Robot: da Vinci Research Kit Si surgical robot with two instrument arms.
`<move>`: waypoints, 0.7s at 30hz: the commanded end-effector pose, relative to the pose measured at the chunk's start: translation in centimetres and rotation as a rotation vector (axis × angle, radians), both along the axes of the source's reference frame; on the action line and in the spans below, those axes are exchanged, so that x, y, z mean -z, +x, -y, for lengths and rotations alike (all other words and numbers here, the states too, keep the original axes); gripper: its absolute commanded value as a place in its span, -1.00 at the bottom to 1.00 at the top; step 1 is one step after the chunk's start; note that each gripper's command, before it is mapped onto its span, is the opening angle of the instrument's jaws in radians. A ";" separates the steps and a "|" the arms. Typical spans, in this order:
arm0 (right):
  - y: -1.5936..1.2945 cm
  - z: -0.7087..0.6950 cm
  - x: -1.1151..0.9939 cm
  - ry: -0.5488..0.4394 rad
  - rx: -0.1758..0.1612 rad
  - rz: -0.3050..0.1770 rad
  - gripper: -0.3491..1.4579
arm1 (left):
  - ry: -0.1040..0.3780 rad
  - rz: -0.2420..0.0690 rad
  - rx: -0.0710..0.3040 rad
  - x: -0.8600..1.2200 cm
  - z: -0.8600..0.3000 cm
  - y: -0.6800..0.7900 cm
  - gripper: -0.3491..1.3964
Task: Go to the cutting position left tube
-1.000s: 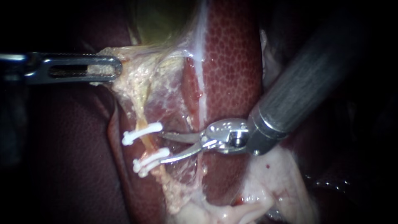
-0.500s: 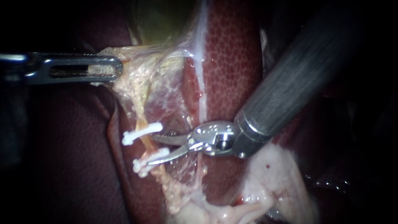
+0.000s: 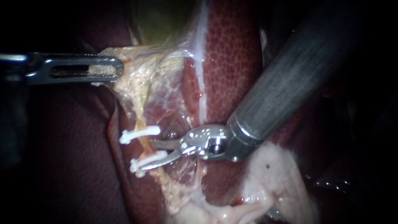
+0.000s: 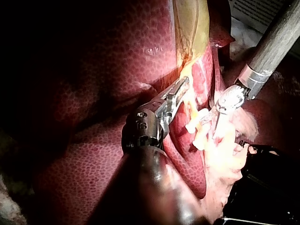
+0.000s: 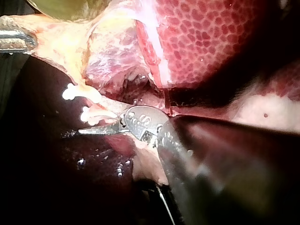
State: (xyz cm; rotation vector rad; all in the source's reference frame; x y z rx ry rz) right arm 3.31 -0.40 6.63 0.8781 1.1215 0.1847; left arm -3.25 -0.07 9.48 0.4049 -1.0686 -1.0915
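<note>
White clips on tube — right instrument jaws apart there; left instrument clamps pale tissue — far jaw hidden.

Liver: red and mottled down the middle of my endoscope view, darker and smoother at the left.
Gallbladder: greenish-yellow, at the top edge, beside the mottled liver.
Pale tissue: yellowish-white and wet, stretched downward from under the gallbladder.
Clips: white; one alone, more just below it, close together, and I cannot count them.
Fat: pinkish-white lump at lower right, with a small red spot.
</note>
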 end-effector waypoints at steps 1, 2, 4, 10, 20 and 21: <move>0.02 0.00 0.00 0.000 0.006 -0.004 0.69 | 0.000 0.000 0.000 0.00 0.00 0.00 -1.00; 0.03 0.00 -0.01 0.000 0.011 -0.008 0.69 | 0.000 0.000 0.000 0.00 0.00 0.00 -1.00; 0.06 0.00 -0.01 -0.001 0.025 -0.018 0.68 | 0.000 0.000 0.000 0.00 0.00 0.00 -1.00; 0.11 -0.01 -0.01 0.007 0.042 -0.026 0.66 | 0.000 -0.001 0.001 0.00 0.00 -0.01 -1.00; 0.25 -0.01 -0.05 0.011 0.036 -0.020 0.66 | 0.000 -0.002 0.002 -0.01 0.00 -0.04 -1.00; 0.27 -0.01 -0.06 0.010 0.035 -0.020 0.66 | -0.001 -0.002 0.003 -0.01 0.00 -0.05 -1.00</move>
